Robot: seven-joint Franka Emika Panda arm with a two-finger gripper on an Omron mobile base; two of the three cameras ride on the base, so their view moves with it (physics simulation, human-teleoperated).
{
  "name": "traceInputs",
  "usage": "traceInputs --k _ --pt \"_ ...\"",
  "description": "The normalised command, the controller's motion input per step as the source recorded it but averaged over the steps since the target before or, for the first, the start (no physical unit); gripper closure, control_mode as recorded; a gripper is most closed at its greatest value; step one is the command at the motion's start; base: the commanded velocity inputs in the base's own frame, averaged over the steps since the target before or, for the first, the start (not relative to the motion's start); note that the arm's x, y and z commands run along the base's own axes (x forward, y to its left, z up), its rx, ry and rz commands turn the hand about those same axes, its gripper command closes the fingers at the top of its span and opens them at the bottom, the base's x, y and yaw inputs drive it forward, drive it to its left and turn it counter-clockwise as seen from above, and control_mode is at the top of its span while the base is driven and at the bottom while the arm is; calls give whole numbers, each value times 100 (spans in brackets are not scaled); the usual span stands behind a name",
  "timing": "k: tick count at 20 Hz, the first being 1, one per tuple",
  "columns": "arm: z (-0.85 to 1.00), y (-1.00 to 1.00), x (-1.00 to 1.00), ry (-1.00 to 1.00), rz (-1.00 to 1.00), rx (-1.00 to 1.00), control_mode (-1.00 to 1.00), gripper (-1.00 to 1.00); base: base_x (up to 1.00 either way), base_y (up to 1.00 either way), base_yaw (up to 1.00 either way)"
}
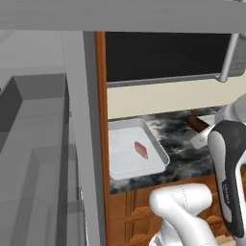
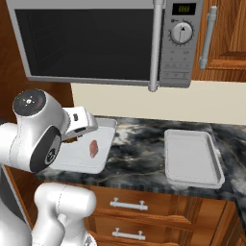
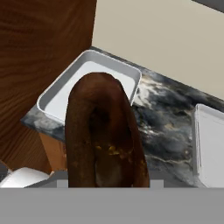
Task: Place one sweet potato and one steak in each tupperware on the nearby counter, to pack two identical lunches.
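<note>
**Supervisor:** Report the step in hand.

**Operator:** I am in the carry phase. The pincer (image 3: 107, 186) is clenched on the dark brown sweet potato (image 3: 104, 131), which rises large in the hand view. In the left base view the same dark lump (image 1: 196, 124) shows at the end of the arm, above the marbled tabletop (image 2: 139, 149) and just beside the left tupperware (image 1: 161, 146). Fingertips show on either side of the potato, so I judge the grip from its position between them.

**Supervisor:** Tray status?

**Operator:** The left tupperware already holds one steak (image 2: 93, 148), lying flat near its middle. The right tupperware (image 2: 192, 178) is bare. Both stand on the tabletop under the microwave (image 2: 96, 41), well apart from each other.

**Supervisor:** Next move?

**Operator:** My judgement: move the potato over the left tray, clear of the raised rim, lower it beside the steak and not on top of it, then release. That would complete one lunch. The right tray would then need its own potato and steak; I cannot see either of those from here.

**Supervisor:** Describe the item.

**Operator:** An elongated oval, dark brown, with a rough mottled skin, small orange-yellow flecks and a shallow dark hollow on the near face. It looks rounded, so I expect it may roll on release.
</note>
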Motion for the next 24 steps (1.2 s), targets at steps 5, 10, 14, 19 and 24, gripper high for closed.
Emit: traceInputs --k 5,10,14,19,24 --pt "-64 10 24 0 1 0 -100 100 0 0 0" --pt "-46 38 29 7 0 0 -100 100 0 0 0" --pt "-31 58 13 13 0 0 -100 100 0 0 0" --pt "-45 48 19 8 0 3 -100 100 0 0 0" --pt "-57 22 20 0 0 11 -100 100 0 0 0"
